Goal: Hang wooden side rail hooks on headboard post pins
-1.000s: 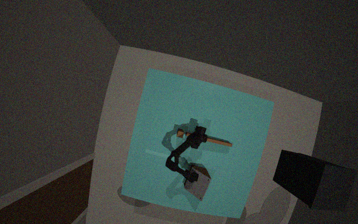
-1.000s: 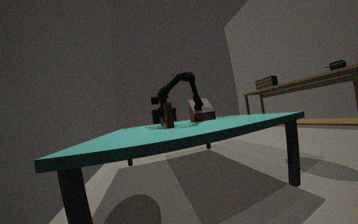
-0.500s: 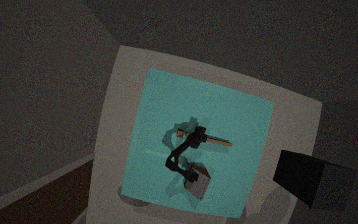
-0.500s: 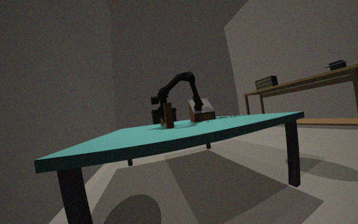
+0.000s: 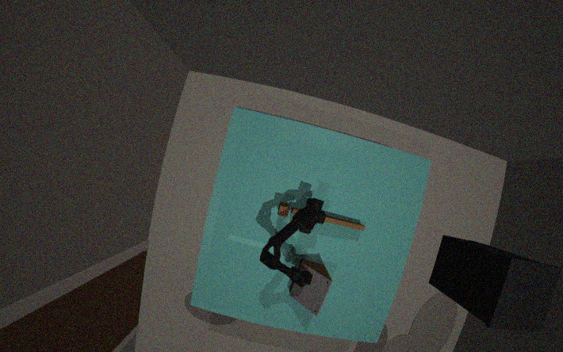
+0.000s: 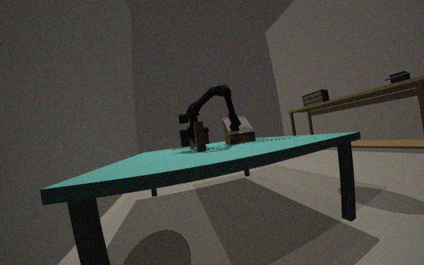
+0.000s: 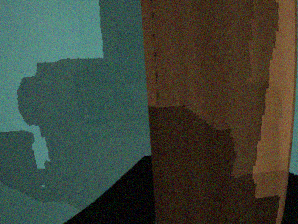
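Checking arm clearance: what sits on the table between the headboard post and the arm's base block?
Top view: only the black arm crosses above bare teal table between post and base block.

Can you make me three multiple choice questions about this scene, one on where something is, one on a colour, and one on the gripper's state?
1. Where does the arm's base block stand?
A. On the side bench
B. On the table, near one edge
C. On the floor

2. What colour is the table top?
A. Turquoise
B. Red
C. White

3. What is the gripper doing?
A. Hanging wide open over the table
B. Parked away beside the base block
C. Shut on the wooden side rail

Answers:
1 B: the top view shows the block on the table surface by its edge.
2 A: the surface is turquoise in the top and exterior views.
3 C: the gripper sits over the rail partway along it, close to the headboard post, and the rail fills the wrist view.
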